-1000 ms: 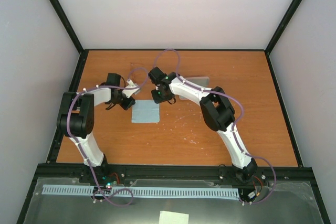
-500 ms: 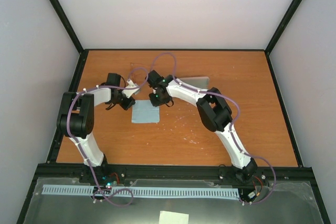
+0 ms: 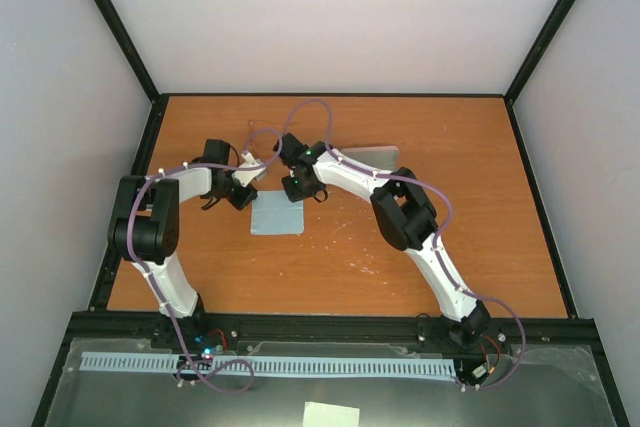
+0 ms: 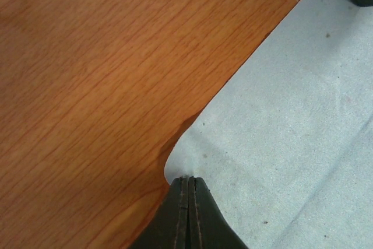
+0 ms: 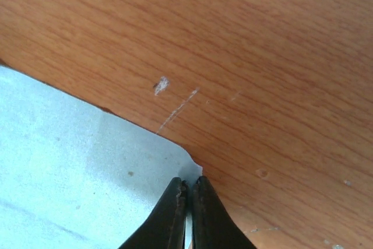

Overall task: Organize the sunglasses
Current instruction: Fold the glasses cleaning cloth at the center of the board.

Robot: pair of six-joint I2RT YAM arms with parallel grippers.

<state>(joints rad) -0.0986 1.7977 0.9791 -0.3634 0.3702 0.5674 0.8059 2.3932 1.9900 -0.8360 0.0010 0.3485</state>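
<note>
Pinching cloth point(image 3: 277, 217) left of table point(image 3: 450, 247) centre: left pincer point(image 4: 187, 180) clamped on far-left corner, right pincer point(image 5: 187, 183) clamped on far-right corner. Sunglasses not visible in any view. Judged early: cloth step underway, sunglasses work left.

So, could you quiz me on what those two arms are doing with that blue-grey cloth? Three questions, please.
1. True or false: the cloth lies on a wooden table.
2. Where on the cloth does each pincer's tip sit? A) its middle B) a corner C) nowhere, both are well off it
3. Fill in the blank: in the wrist views, the jaws of the left pincer and the right pincer are both ____.

Key: 1 true; 2 B; 3 shut.
</note>
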